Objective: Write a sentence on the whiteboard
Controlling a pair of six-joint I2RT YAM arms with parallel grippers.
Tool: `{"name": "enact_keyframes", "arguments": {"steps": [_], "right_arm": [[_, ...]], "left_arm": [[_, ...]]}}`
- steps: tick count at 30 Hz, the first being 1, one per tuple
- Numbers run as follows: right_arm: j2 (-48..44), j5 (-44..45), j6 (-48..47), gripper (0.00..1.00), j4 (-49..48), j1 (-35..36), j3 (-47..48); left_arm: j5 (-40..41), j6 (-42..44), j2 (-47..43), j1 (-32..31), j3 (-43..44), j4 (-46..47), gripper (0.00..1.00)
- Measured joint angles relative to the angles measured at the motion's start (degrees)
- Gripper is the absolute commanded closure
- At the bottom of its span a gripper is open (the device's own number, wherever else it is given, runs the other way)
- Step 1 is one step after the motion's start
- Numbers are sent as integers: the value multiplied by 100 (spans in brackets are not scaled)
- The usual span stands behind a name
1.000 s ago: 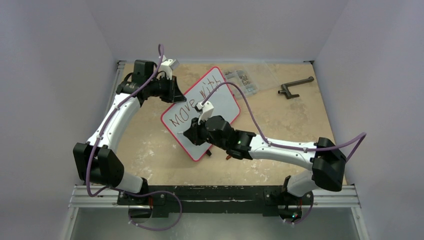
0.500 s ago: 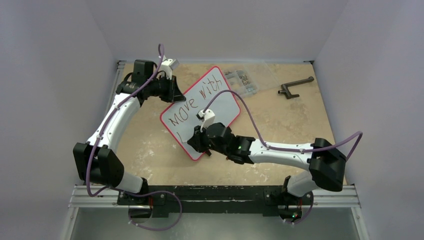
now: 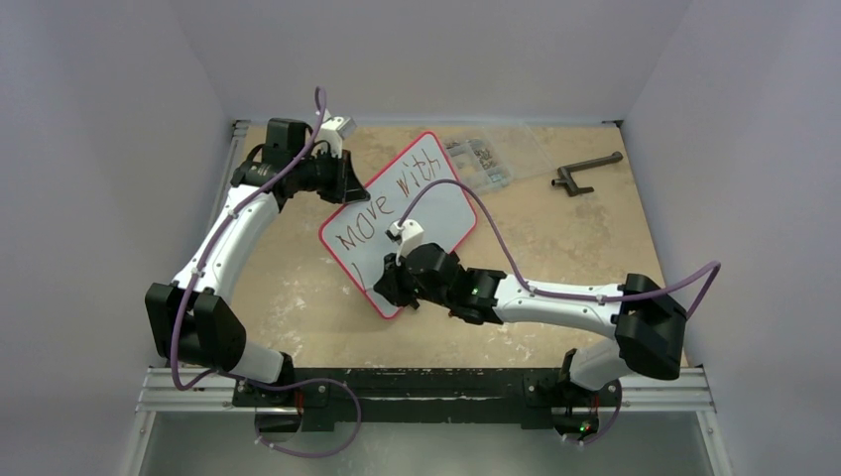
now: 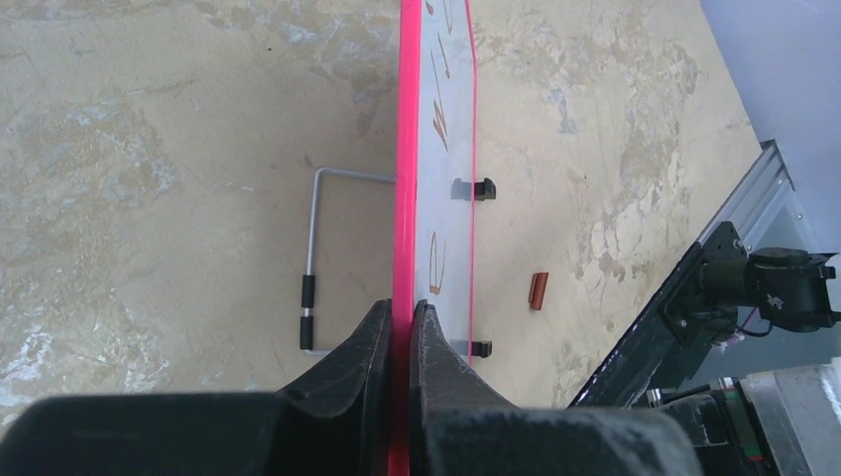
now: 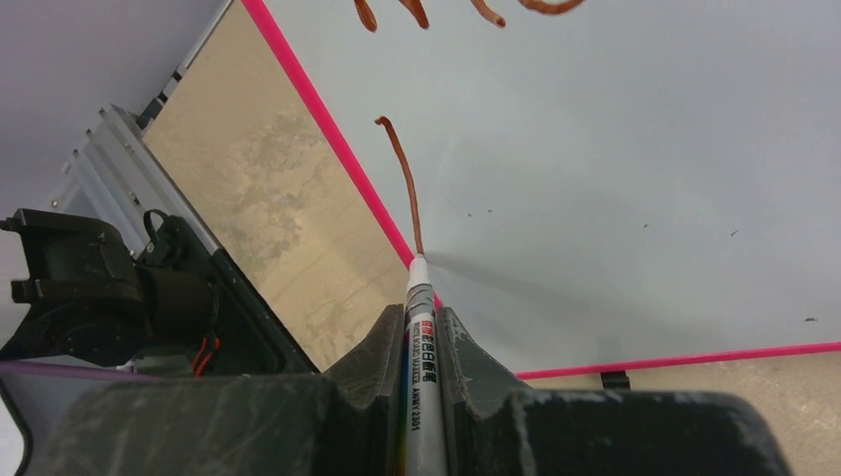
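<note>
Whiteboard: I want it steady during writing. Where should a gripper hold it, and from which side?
Pinch the whiteboard by its thin red rim, edge-on from the far-left side, one finger on each face, as the left gripper does. The board is too wide to span, and that edge is away from the right gripper and marker.

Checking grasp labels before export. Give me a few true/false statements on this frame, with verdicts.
1. The left gripper is shut on the whiteboard at its red rim. True.
2. The right gripper is empty. False: it is shut on a marker whose tip touches the board.
3. The top row of the sentence reads "Move with". True.
4. The dark crank tool lies on the whiteboard. False: it lies on the table, far right, apart from the board.
</note>
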State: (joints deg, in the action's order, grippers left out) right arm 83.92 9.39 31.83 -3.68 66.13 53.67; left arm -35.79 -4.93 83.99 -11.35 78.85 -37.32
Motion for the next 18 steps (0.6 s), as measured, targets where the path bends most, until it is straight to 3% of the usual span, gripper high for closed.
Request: {"name": "enact_keyframes", "arguments": {"steps": [18], "right_arm": [[-39,363,-188,100,70,-2,850]], "left_arm": [[72,-44,-15,-68,0,-2,100]]}}
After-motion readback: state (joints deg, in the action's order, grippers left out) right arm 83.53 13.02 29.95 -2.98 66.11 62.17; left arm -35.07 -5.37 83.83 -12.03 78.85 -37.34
